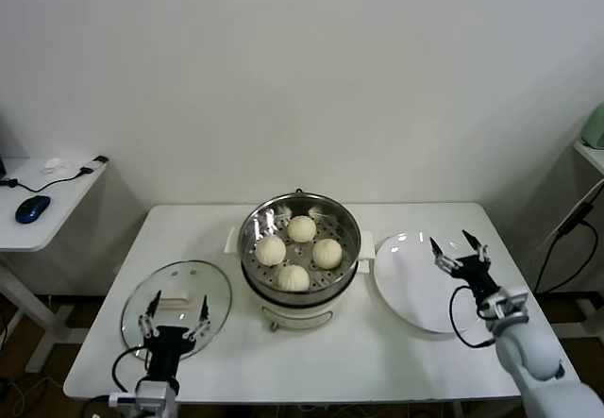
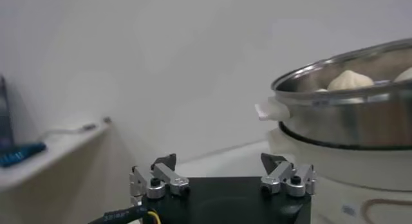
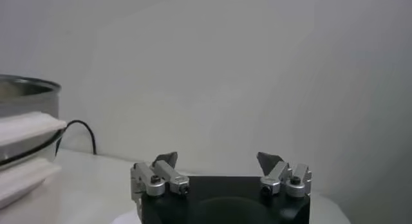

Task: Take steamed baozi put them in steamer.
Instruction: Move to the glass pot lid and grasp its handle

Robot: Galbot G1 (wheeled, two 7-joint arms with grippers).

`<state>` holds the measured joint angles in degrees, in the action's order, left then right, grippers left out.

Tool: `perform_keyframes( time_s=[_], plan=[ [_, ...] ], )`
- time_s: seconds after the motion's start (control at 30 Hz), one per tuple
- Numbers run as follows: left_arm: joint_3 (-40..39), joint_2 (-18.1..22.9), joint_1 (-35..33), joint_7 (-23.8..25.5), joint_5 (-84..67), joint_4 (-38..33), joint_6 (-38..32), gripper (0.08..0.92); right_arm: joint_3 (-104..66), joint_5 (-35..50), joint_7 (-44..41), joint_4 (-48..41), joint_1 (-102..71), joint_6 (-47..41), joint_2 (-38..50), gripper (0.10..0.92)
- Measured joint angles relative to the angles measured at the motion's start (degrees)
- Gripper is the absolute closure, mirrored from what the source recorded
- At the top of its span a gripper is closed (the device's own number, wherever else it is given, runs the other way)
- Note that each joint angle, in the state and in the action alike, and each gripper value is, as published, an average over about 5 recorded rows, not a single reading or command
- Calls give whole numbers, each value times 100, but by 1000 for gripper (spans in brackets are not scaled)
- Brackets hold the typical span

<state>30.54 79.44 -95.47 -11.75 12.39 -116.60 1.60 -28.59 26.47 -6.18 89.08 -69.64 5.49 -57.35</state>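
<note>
White table [image 1: 396,361] against a plain wall. Steamer [image 1: 299,253] sits mid-table with all four steamed baozi [image 1: 301,228] on its perforated tray. Glass lid [image 1: 176,300] at the steamer's 8 o'clock, white plate [image 1: 415,281] at 3 o'clock. Left gripper [image 1: 174,317] over the lid's near edge, jaws spread, empty. Right gripper [image 1: 460,248] above the plate, jaws spread, empty. Left wrist view: steamer [image 2: 347,116] cut off, only bun tops [image 2: 349,81] visible. Right wrist view: just the steamer's edge [image 3: 26,132].

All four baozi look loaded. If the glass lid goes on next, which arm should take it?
Left, probably. The left gripper hovers open right over the glass lid, beside the steamer holding the baozi. The right gripper is open over the empty plate, across the steamer.
</note>
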Motion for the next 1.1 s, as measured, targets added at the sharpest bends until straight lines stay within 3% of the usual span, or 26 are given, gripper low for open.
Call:
perform_keyframes(
  time_s=[0.5,1.1],
  plan=[
    [208,-530,413,-1039,4197,1669,-682,177,-463,-763,-79,88,-609,370,-1134,203],
    [239,-728,1264,-1475,5941,3124,-232,177,-670,-1101,-87,75,-877,528,-1511,203]
  ],
)
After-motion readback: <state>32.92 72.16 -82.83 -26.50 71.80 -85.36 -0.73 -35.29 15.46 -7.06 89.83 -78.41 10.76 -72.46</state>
